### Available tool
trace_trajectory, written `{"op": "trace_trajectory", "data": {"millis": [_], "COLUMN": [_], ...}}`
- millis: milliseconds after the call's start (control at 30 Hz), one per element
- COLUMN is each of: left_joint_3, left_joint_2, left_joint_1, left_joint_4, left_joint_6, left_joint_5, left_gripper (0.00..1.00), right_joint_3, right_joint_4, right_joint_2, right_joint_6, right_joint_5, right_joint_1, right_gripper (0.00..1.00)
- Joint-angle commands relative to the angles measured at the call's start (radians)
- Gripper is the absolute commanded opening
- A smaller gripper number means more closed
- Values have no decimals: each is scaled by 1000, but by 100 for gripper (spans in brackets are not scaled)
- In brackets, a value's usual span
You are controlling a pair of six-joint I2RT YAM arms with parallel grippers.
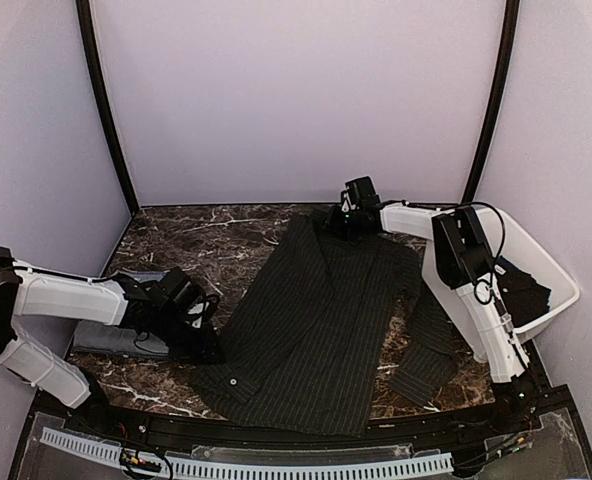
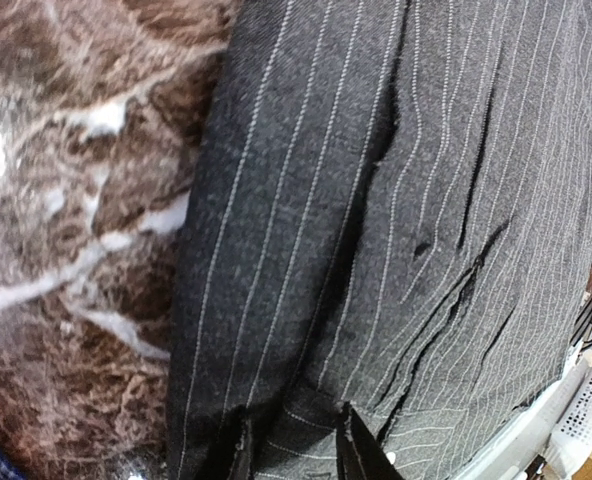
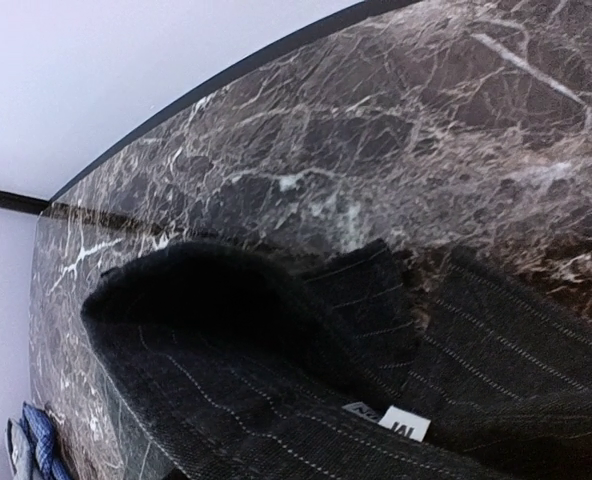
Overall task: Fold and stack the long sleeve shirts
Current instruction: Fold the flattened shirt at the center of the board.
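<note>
Pinstripe shirt lies flat mid-frame. Its long axis runs bottom to top and leans right, with the collar at the top and the hem at the bottom.

Left gripper is part open at the shirt's left edge; creases converge there. Right gripper is at the collar, grasp can't be told.

Likely risk: one-sided pull skews the shirt, and the sleeve at frame right trails bunched.

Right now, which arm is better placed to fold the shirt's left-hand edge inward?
Left, probably. The left gripper sits at that edge of the pinstripe shirt; the right gripper is away at the collar.
</note>
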Motion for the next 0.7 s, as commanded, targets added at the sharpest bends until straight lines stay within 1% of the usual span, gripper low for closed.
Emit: {"op": "trace_trajectory", "data": {"millis": [0,200,433,533,600,667], "left_joint_3": [-57,-58,-33,-31,-30,-26], "left_joint_2": [-8,-10,6,12,16,15], "left_joint_1": [-15,-20,-20,-20,-19,-19], "left_joint_4": [-165,-173,-182,-178,-174,-174], "left_joint_6": [-53,-63,-56,-56,-54,-52], "left_joint_5": [-10,-11,-14,-9,-5,-3], "left_gripper": [28,27,27,27,26,26], "right_joint_3": [102,174,193,198,197,191], "right_joint_4": [-80,-72,-59,-45,-27,-10], "right_joint_2": [56,130,168,162,145,119], "right_joint_6": [-23,12,50,46,34,16], "right_joint_5": [106,130,109,49,12,-11], "right_joint_1": [-13,-39,-81,-86,-84,-79], "right_gripper": [31,25,24,25,28,32]}}
